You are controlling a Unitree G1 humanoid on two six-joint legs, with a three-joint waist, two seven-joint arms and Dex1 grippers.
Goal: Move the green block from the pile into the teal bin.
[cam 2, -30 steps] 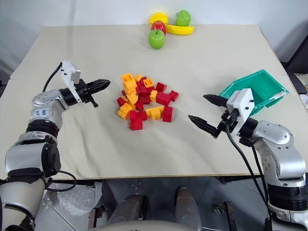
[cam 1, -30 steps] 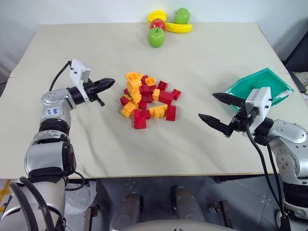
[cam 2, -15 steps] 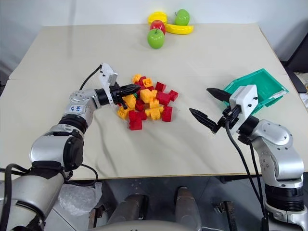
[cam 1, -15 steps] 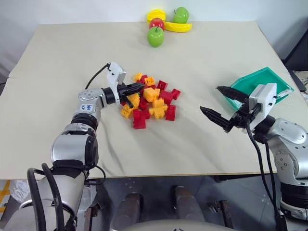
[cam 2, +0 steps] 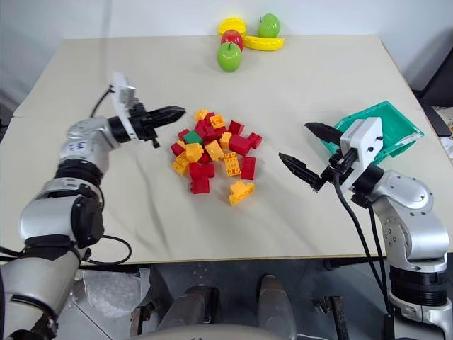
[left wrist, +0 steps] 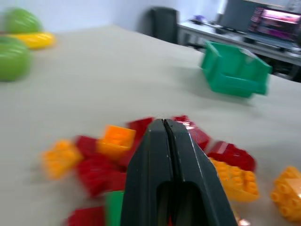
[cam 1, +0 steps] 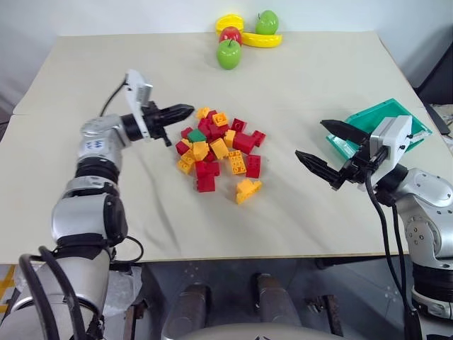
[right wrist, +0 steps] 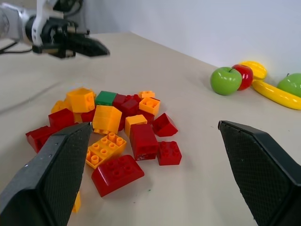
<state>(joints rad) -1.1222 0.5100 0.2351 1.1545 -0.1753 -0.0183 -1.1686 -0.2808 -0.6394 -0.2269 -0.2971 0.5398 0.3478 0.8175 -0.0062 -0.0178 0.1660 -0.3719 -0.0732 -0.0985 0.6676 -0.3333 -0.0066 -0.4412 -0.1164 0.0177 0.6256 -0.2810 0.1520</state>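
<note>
The pile [cam 1: 219, 152] of red and orange-yellow bricks lies mid-table. The green block [cam 1: 197, 135] rests on top at the pile's left side, also seen as a green block [right wrist: 106, 98] in the right wrist view. My left gripper [cam 1: 187, 109] is shut and holds nothing; it hovers just left of the pile, pointing at it, a short way from the green block. The teal bin [cam 1: 386, 122] stands tilted at the right edge. My right gripper [cam 1: 311, 138] hangs open in front of the bin, right of the pile, with nothing between its fingers.
Toy fruit [cam 1: 244, 34], green apples, a red apple and bananas, lies at the table's far edge. One orange-yellow brick [cam 1: 246, 188] sits apart, in front of the pile to the right. The table's right edge runs close behind the bin.
My left gripper swept into the pile, then drew back to the left. Bricks were scattered, the green block came into sight, and one yellow brick slid out front. The right gripper stayed put.
</note>
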